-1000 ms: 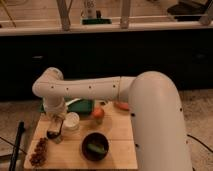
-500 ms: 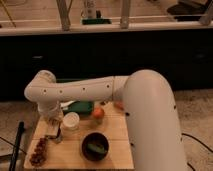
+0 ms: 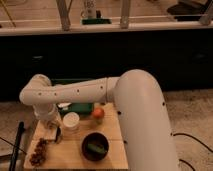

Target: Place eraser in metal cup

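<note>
The gripper [image 3: 55, 134] is down at the left side of the pale wooden table [image 3: 112, 155], just left of the round white cup [image 3: 71, 120], hanging off the white perforated arm [image 3: 75, 95] that sweeps in from the right. It is slightly spread and opening, but cannot tell whether it is still holding anything; the wrist blocks that spot. The small shiny grey metal cup is not clearly visible, probably hidden under or beside the gripper, and the small flat dark-faced eraser cannot be picked out either, so it is either in the gripper or occluded on the table. Also on the table: a dark brown round bowl [image 3: 95, 146] with something green inside, an orange round fruit [image 3: 98, 113], a green flat box [image 3: 80, 106] at the back, and a reddish-brown clustered snack [image 3: 37, 152] at front left. Judgement: this looks like the approach or drop stage near the cup. The next move calls for finishing the release already under way, keeping clear of the white cup next door.
</note>
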You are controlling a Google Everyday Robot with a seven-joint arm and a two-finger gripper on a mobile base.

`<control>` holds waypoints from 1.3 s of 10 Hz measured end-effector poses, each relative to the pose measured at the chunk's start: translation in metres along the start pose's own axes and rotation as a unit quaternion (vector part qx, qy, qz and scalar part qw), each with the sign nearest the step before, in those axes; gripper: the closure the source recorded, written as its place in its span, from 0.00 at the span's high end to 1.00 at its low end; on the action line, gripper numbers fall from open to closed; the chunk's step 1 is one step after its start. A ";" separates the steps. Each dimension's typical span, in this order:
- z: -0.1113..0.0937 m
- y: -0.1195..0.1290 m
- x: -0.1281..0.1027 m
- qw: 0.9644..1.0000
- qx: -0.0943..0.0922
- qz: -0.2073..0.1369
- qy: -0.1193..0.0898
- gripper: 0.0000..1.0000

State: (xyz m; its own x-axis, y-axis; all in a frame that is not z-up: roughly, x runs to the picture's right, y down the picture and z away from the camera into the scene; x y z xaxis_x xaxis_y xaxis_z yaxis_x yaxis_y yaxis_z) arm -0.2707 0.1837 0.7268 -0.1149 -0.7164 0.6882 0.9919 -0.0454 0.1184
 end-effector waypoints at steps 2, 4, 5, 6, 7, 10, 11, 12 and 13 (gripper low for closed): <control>0.004 -0.001 -0.003 1.000 -0.005 0.001 -0.006 0.41; 0.006 0.000 -0.004 1.000 -0.007 0.001 -0.010 0.60; 0.007 0.000 -0.005 1.000 -0.010 0.002 -0.015 0.72; 0.008 -0.001 -0.005 1.000 -0.011 0.000 -0.016 0.78; 0.008 -0.002 -0.005 1.000 -0.011 -0.002 -0.017 0.80; 0.008 -0.001 -0.004 1.000 -0.011 -0.003 -0.019 0.80; 0.008 -0.001 -0.004 1.000 -0.012 -0.005 -0.020 0.80; 0.009 -0.002 -0.004 1.000 -0.011 -0.006 -0.021 0.80; 0.009 -0.002 -0.003 1.000 -0.012 -0.006 -0.022 0.80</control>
State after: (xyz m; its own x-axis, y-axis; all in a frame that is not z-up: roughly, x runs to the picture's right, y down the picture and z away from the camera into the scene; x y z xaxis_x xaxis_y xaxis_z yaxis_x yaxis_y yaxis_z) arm -0.2726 0.1923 0.7309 -0.1293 -0.6840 0.7180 0.9913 -0.0707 0.1112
